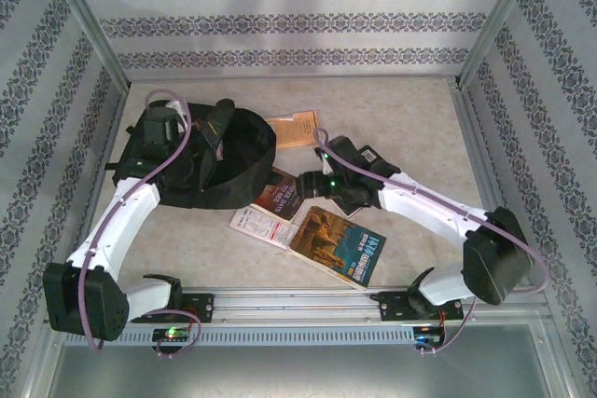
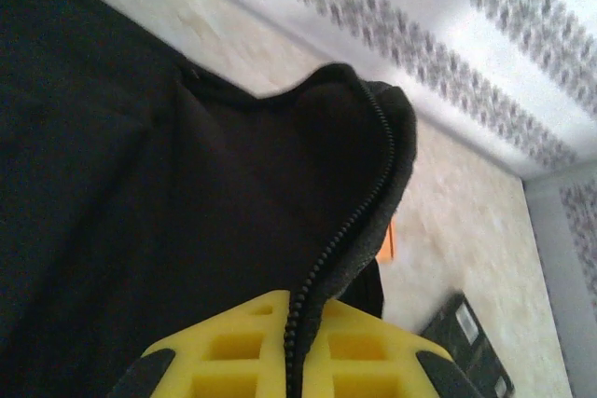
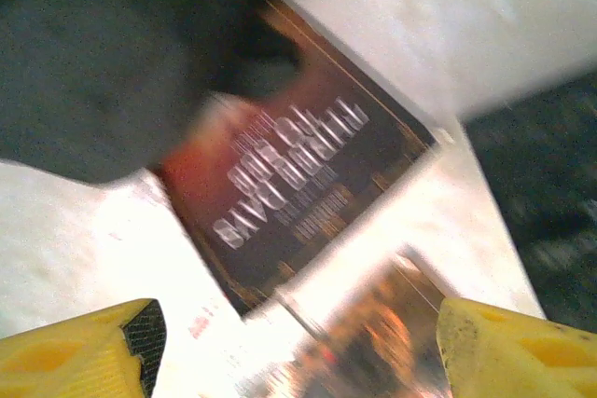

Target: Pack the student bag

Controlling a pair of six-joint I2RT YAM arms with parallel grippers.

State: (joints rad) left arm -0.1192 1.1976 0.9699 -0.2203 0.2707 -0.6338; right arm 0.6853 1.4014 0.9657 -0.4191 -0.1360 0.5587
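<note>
student bag (image 1: 238, 151) gripped by its zip edge in left pincer (image 2: 294, 351), mouth facing right; right pincer (image 3: 298, 351), nearer, spread wide over dark book (image 3: 308, 174) at that mouth.

The bag (image 1: 238, 170) blocks the left of the table (image 1: 410, 109). Books (image 1: 340, 244) crowd the middle beside its mouth. The far right corner lies bare.

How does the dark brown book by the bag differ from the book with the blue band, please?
The dark brown book has a dark cover with pale lettering; the blue-banded book shows a tan picture. The student bag partly covers the dark brown book; the blue-banded book lies clear of it, in the open. Both lie flat and closed.
</note>
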